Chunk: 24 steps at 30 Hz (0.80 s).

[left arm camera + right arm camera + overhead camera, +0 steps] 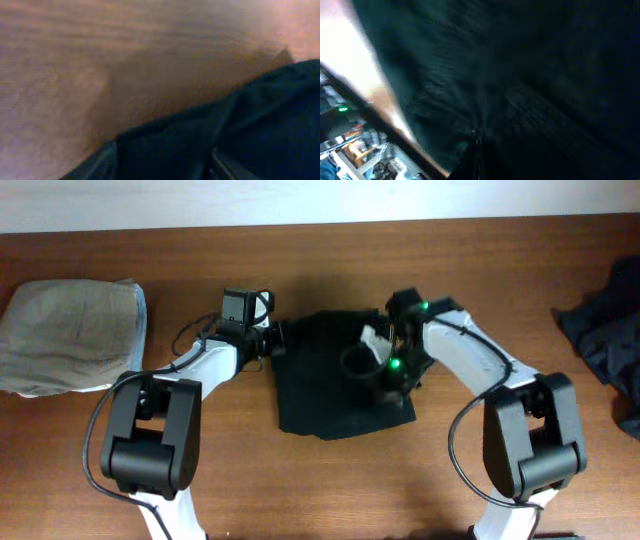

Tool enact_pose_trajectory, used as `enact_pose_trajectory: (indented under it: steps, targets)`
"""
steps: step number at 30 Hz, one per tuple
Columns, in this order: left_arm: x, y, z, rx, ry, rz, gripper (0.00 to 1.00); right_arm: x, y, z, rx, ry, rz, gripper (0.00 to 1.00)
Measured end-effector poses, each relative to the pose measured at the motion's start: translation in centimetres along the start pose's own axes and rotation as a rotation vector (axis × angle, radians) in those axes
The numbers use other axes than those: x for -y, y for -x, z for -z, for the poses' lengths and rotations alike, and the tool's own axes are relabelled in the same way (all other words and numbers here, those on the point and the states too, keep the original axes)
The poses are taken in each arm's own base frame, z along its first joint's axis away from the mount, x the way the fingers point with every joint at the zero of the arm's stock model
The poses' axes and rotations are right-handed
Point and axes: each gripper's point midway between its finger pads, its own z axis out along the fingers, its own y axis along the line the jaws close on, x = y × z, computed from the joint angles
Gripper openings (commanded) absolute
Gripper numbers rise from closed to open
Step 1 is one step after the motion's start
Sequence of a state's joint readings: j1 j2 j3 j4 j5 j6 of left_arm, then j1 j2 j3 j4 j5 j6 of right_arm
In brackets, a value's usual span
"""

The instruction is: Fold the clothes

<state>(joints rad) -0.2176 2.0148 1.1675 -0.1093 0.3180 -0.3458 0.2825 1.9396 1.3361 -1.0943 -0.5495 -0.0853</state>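
Note:
A black garment point(330, 395) lies partly folded on the middle of the wooden table. The pale patch point(372, 338) near its top right is part of my right gripper. My left gripper point(272, 340) is at the garment's top left corner. In the left wrist view its fingers point(162, 165) stand apart with black fabric point(260, 115) between them. My right gripper point(385, 370) is over the garment's right part. In the right wrist view its fingertips point(476, 136) meet on a pinch of black fabric point(520, 65), with wrinkles spreading from that point.
A folded grey-beige cloth point(70, 330) lies at the far left of the table point(300, 480). A heap of dark clothes point(605, 330) lies at the right edge. Bare wood point(100, 60) runs beside the garment's left corner.

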Motion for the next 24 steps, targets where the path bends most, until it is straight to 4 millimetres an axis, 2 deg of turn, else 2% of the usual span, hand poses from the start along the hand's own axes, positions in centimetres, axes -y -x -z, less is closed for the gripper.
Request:
enact_pose_trajectory:
  steps: [1, 2, 4, 6, 8, 9, 10, 11, 12, 13, 15, 17, 20, 22, 24]
  targets:
    - [-0.2, -0.3, 0.1, -0.021, 0.009, 0.006, 0.34, 1.3, -0.5, -0.8, -0.008, -0.041, -0.037, 0.05]
    - [-0.3, -0.9, 0.2, -0.052, 0.021, 0.017, 0.33, 4.1, -0.4, -1.4, 0.017, -0.140, -0.111, 0.05]
    - [-0.4, -2.5, 0.8, -0.134, 0.032, 0.055, 0.33, 7.4, -0.2, -0.9, 0.064, -0.247, -0.209, 0.09]
    - [0.2, -4.5, 1.5, -0.229, 0.000, 0.109, 0.33, 10.4, 1.5, 0.7, 0.169, -0.320, -0.276, 0.17]
    - [1.4, -6.6, 2.1, -0.329, -0.059, 0.173, 0.33, 13.3, 4.2, 3.1, 0.323, -0.392, -0.305, 0.18]
    - [2.0, -7.7, 2.5, -0.379, -0.081, 0.198, 0.33, 14.5, 4.9, 4.2, 0.368, -0.423, -0.311, 0.21]
    - [2.7, -8.7, 2.8, -0.422, -0.101, 0.216, 0.36, 14.7, 5.0, 4.4, 0.373, -0.429, -0.313, 0.22]
    - [3.2, -9.4, 2.9, -0.445, -0.116, 0.217, 0.54, 15.4, 5.0, 5.7, 0.374, -0.462, -0.318, 0.22]
    - [3.5, -9.4, 2.8, -0.442, -0.129, 0.207, 0.94, 15.3, 5.1, 6.6, 0.364, -0.478, -0.314, 0.23]
    - [3.8, -8.8, 2.6, -0.409, -0.154, 0.176, 0.99, 14.9, 5.5, 8.1, 0.365, -0.496, -0.304, 0.23]
    - [5.3, -4.4, 2.3, -0.221, -0.231, 0.065, 0.99, 13.3, 6.6, 12.0, 0.392, -0.517, -0.284, 0.26]
    - [6.8, 0.3, 2.9, -0.028, -0.299, -0.037, 0.99, 11.7, 6.9, 15.4, 0.411, -0.529, -0.275, 0.27]
    - [8.9, 5.3, 4.1, 0.187, -0.372, -0.149, 0.99, 9.0, 6.9, 19.9, 0.477, -0.536, -0.249, 0.27]
    - [9.7, 6.2, 4.4, 0.230, -0.392, -0.175, 0.99, 8.3, 6.6, 20.8, 0.489, -0.537, -0.245, 0.27]
    - [10.3, 5.4, 3.3, 0.205, -0.400, -0.181, 0.99, 8.3, 6.0, 20.6, 0.467, -0.536, -0.249, 0.27]
